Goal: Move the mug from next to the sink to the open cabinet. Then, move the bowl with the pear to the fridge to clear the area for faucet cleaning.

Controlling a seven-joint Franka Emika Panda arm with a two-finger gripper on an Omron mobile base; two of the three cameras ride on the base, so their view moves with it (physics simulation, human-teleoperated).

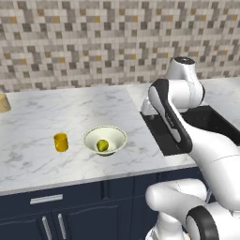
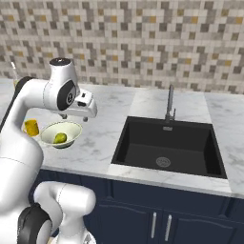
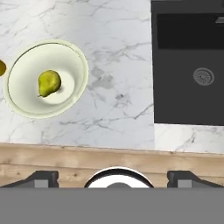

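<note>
Sitting on the marble counter left of the sink, the mug is standing just beside the bowl holding the pear. The gripper is hovering above, jaws spread wide, gripping nothing.

Three cameras, one kitchen counter

The left base view looks forward and down from behind the arm, with the bowl near the middle and the sink off to the right. The right base view looks from the other side, so the sink sits in the middle. The hand view looks straight down from above, closer in. All three share the bowl and the sink.
</note>
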